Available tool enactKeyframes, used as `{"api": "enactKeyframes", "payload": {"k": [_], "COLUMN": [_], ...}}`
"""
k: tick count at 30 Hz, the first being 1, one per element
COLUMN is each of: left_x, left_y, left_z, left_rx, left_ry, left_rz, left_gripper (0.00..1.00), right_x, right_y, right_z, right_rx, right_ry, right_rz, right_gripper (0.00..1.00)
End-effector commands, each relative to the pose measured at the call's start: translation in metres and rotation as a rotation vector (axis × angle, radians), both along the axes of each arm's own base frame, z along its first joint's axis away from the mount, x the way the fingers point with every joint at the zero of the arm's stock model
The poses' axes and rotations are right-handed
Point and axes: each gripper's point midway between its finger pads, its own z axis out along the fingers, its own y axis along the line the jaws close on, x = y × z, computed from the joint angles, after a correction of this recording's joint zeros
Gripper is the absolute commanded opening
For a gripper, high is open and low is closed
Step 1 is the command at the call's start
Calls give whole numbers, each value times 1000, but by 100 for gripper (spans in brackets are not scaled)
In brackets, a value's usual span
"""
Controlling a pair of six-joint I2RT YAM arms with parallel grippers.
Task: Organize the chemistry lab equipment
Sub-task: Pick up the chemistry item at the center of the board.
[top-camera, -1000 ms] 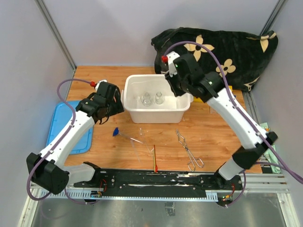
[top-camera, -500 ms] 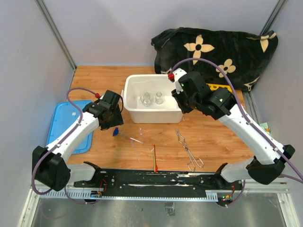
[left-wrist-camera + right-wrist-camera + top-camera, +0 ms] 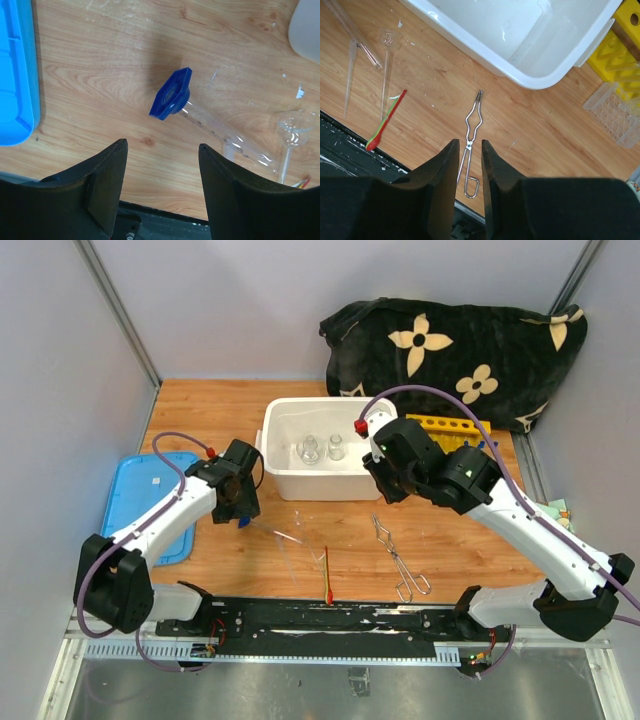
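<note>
A blue-capped clear tube (image 3: 171, 94) lies on the wood just beyond my left gripper (image 3: 162, 144), which is open and empty above the table (image 3: 240, 505). My right gripper (image 3: 468, 142) hovers over the metal tongs (image 3: 478, 95), its jaws a narrow gap apart with nothing between them. It hangs by the white tub's front wall (image 3: 383, 483). Two small glass beakers (image 3: 310, 450) stand in the tub (image 3: 330, 485). The tongs (image 3: 398, 558), a red-tipped stick (image 3: 328, 575) and thin clear rods (image 3: 290, 540) lie near the front edge.
A yellow holed rack (image 3: 447, 428) stands right of the tub, with a clear plastic rack (image 3: 612, 112) beside it. A blue lid (image 3: 125, 505) lies at the left edge. A black flowered cloth (image 3: 450, 350) is heaped at the back right. A black rail (image 3: 330, 618) borders the front.
My left gripper has come down and toward the front to just above the blue cap, its jaws a little narrower. My right arm has drawn back from over the tub, uncovering the yellow rack.
</note>
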Motion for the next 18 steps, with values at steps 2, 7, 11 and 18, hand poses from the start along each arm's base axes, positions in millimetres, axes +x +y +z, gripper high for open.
{"api": "enactKeyframes", "payload": {"k": [2, 7, 11, 18], "left_x": [10, 18, 22, 26], "left_y": [6, 8, 8, 11], "left_z": [-7, -12, -14, -20], "left_rx": [68, 96, 107, 137], "left_ry": [-1, -8, -16, -14], "left_rz": [-24, -39, -52, -69], "left_gripper": [63, 58, 55, 54], "right_x": [-7, -7, -6, -4], "right_y": [-6, -8, -8, -3], "right_z": [-1, -3, -5, -8], "right_rx": [4, -3, -10, -18], "right_ry": [-1, 2, 5, 14], "right_rz": [-29, -38, -39, -29], "right_gripper": [25, 25, 25, 25]}}
